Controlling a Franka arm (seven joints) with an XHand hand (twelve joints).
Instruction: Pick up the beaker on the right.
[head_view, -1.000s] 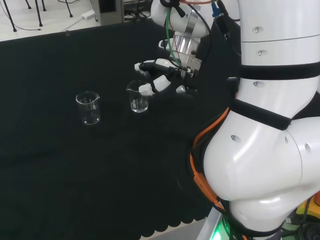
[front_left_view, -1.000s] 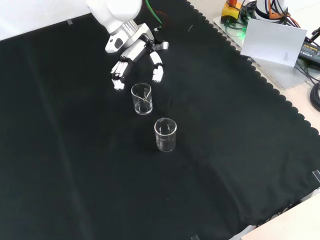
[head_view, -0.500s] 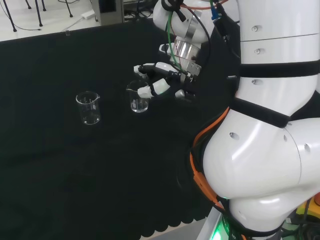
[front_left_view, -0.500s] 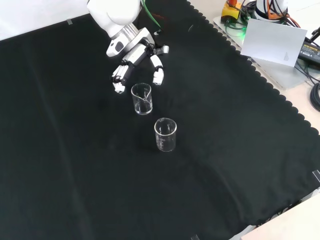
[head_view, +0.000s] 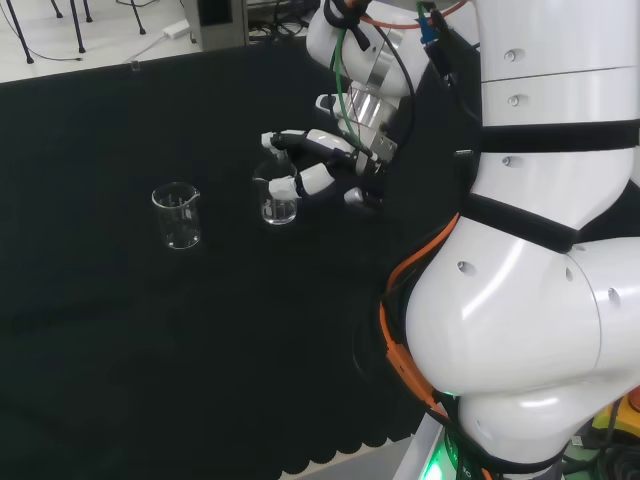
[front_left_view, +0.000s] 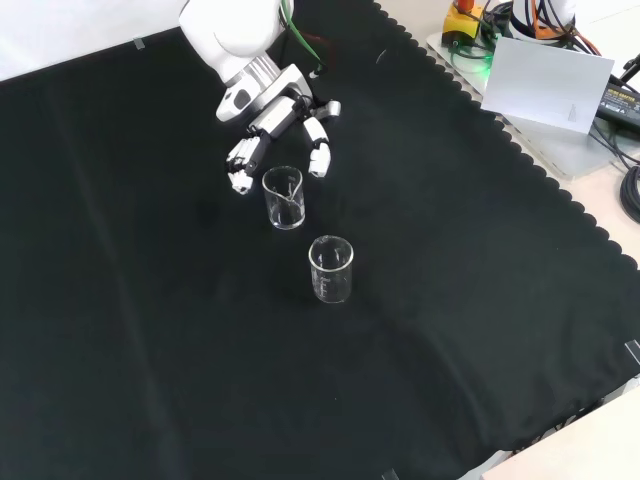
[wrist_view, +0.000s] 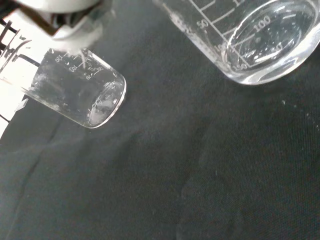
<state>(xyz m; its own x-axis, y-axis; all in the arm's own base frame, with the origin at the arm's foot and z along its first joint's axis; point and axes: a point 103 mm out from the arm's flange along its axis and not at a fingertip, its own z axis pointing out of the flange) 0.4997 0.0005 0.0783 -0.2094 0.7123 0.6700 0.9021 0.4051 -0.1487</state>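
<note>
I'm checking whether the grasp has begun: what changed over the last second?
The black and white hand edged closer to the nearer clear glass beaker, fingers now flanking its rim without closing on it. Both this beaker and the other clear glass beaker stayed upright in place.

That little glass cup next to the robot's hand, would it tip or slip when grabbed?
The beaker looks empty, so probably light and easy to knock over if the hand bumps it. Its clear smooth wall may be slippery. It stands upright on a flat base, so rolling seems unlikely.
</note>
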